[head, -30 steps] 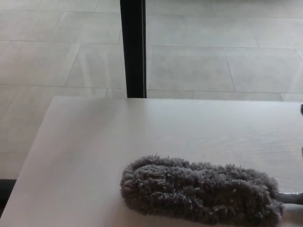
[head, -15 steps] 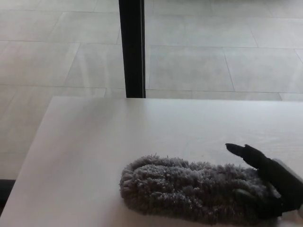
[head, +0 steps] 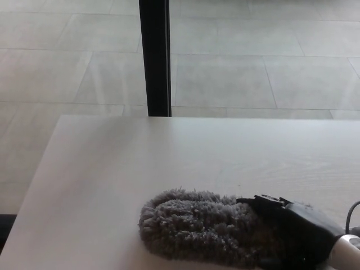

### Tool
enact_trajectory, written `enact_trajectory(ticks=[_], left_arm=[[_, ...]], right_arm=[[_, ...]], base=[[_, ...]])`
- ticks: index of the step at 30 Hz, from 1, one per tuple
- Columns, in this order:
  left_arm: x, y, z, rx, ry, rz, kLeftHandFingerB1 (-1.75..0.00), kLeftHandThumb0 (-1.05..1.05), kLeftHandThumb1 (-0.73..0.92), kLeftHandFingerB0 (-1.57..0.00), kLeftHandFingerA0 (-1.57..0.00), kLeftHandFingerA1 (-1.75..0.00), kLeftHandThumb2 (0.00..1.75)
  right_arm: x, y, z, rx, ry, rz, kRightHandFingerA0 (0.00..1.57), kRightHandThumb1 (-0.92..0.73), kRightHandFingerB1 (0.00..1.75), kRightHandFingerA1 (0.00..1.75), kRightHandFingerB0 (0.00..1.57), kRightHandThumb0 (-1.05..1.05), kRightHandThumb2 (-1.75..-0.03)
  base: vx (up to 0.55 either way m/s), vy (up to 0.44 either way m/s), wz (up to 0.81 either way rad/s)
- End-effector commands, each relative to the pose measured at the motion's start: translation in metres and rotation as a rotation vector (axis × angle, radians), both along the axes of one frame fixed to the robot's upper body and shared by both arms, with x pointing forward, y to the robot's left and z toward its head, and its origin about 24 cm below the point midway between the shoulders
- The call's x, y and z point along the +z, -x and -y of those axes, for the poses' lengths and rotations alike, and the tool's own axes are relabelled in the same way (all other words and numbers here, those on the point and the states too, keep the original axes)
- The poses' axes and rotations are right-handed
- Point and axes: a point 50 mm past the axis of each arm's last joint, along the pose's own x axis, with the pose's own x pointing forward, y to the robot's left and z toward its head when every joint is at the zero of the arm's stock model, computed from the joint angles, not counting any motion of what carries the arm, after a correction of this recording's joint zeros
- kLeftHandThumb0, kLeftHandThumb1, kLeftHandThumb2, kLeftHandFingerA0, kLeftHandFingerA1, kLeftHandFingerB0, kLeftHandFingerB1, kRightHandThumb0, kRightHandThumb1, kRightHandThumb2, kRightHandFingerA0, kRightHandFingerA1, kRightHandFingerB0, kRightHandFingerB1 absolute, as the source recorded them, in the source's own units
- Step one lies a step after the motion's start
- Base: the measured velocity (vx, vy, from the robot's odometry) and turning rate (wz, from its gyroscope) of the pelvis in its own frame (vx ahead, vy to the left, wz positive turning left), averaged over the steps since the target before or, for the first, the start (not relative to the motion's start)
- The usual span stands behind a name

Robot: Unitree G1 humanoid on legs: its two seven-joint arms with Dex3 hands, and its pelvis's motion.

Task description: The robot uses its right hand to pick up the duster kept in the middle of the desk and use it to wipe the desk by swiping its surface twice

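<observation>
- Lengthwise, the grey fluffy duster [head: 197,228] lies flat on the pale desk [head: 169,152], near its front edge, with its long axis running left to right across the picture.
- Its rounded free end points toward the robot's left; the other end disappears under the right hand [head: 292,230].
- The right hand comes in from the lower right corner and lies over the duster's right part, its black fingers [head: 264,203] spread on top of the fluff; I cannot tell whether it has closed on the duster.
- Half a second ago the hand was further right with one finger raised; now it has come lower and further left, covering more of the duster.
- The duster's left end sits slightly further left than before.
</observation>
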Motion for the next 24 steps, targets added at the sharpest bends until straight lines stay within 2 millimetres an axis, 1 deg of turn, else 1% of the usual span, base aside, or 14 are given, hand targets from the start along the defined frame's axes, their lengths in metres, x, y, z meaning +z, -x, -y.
enact_trajectory(ticks=[1, 2, 3, 4, 5, 7, 8, 9, 10, 12, 14, 16, 20, 24], left_arm=[[0.012, 0.001, -0.015, 0.038, 0.030, 0.030, -0.38, -0.73, 0.71, -0.29, -0.29, -0.56, 0.62], [0.013, 0.001, -0.015, 0.041, 0.035, 0.037, -0.41, -0.75, 0.64, -0.27, -0.28, -0.58, 0.67], [0.013, 0.001, -0.015, 0.042, 0.035, 0.042, -0.41, -0.75, 0.64, -0.27, -0.28, -0.58, 0.67], [0.013, 0.000, -0.015, 0.046, 0.029, 0.034, -0.41, -0.72, 0.63, -0.29, -0.30, -0.57, 0.68], [0.013, 0.000, -0.015, 0.041, 0.029, 0.031, -0.38, -0.68, 0.72, -0.31, -0.31, -0.54, 0.62], [0.013, -0.001, -0.015, 0.019, 0.007, 0.018, -0.38, -0.67, 0.73, -0.31, -0.32, -0.55, 0.63], [0.013, -0.001, -0.015, 0.007, 0.000, 0.014, -0.38, -0.67, 0.73, -0.31, -0.32, -0.55, 0.63], [0.013, -0.001, -0.015, 0.004, -0.003, 0.013, -0.38, -0.67, 0.73, -0.32, -0.32, -0.55, 0.62], [0.013, -0.001, -0.015, 0.000, -0.008, 0.010, -0.38, -0.67, 0.73, -0.32, -0.32, -0.55, 0.62], [0.013, 0.000, -0.015, 0.015, 0.011, 0.021, -0.39, -0.63, 0.70, -0.33, -0.31, -0.55, 0.61], [0.012, 0.000, -0.014, 0.027, 0.026, 0.030, -0.39, -0.63, 0.70, -0.33, -0.31, -0.55, 0.61], [0.011, -0.001, -0.013, 0.011, 0.024, 0.024, -0.39, -0.62, 0.69, -0.32, -0.31, -0.56, 0.61], [0.012, -0.004, -0.013, 0.015, 0.025, 0.031, -0.39, -0.56, 0.67, -0.38, -0.35, -0.54, 0.59], [0.012, -0.006, -0.012, 0.038, 0.052, 0.061, -0.41, -0.55, 0.64, -0.38, -0.32, -0.55, 0.59]], right_arm=[[-0.022, 0.009, 0.006, 0.246, 0.442, 0.338, 0.29, -0.50, 0.59, 0.70, 0.31, -0.36, -0.78], [-0.022, 0.008, 0.009, 0.245, 0.441, 0.392, 0.27, -0.61, 0.64, 0.81, 0.29, -0.27, -0.60], [-0.022, 0.007, 0.011, 0.247, 0.450, 0.405, 0.27, -0.61, 0.64, 0.81, 0.29, -0.27, -0.60], [-0.022, 0.007, 0.013, 0.245, 0.439, 0.432, 0.32, -0.62, 0.68, 0.88, 0.31, -0.27, -0.63], [-0.022, 0.007, 0.016, 0.257, 0.446, 0.462, 0.39, -0.61, 0.69, 0.89, 0.34, -0.26, -0.66], [-0.023, 0.009, 0.022, 0.291, 0.447, 0.584, 0.54, -0.63, 0.82, 1.06, 0.46, -0.23, -0.75], [-0.024, 0.009, 0.024, 0.298, 0.443, 0.616, 0.54, -0.63, 0.82, 1.06, 0.46, -0.23, -0.75], [-0.025, 0.010, 0.025, 0.296, 0.445, 0.620, 0.46, -0.64, 0.83, 1.12, 0.49, -0.26, -0.71], [-0.027, 0.011, 0.028, 0.292, 0.450, 0.625, 0.46, -0.64, 0.83, 1.12, 0.49, -0.26, -0.71], [-0.029, 0.013, 0.030, 0.281, 0.451, 0.622, 0.38, -0.55, 0.76, 1.09, 0.52, -0.21, -0.75], [-0.030, 0.013, 0.031, 0.273, 0.447, 0.622, 0.38, -0.55, 0.76, 1.09, 0.52, -0.21, -0.75], [-0.034, 0.015, 0.034, 0.269, 0.456, 0.591, 0.44, -0.59, 0.79, 1.11, 0.51, -0.19, -0.73], [-0.037, 0.017, 0.036, 0.248, 0.422, 0.622, 0.56, -0.62, 0.95, 1.32, 0.77, -0.26, -0.81], [-0.038, 0.017, 0.037, 0.232, 0.396, 0.639, 0.57, -0.65, 1.00, 1.41, 0.79, -0.28, -0.83]], base=[[0.00, 0.000, 0.00], [0.00, 0.000, 0.00], [0.00, 0.000, 0.00], [0.00, 0.000, 0.00], [0.00, 0.000, 0.00], [0.00, 0.000, 0.00], [0.00, 0.000, 0.00], [0.00, 0.000, 0.00], [0.00, 0.000, 0.00], [0.00, 0.000, 0.00], [0.00, 0.000, 0.00], [0.00, 0.000, 0.00], [0.00, 0.000, 0.00], [0.00, 0.000, 0.00]])
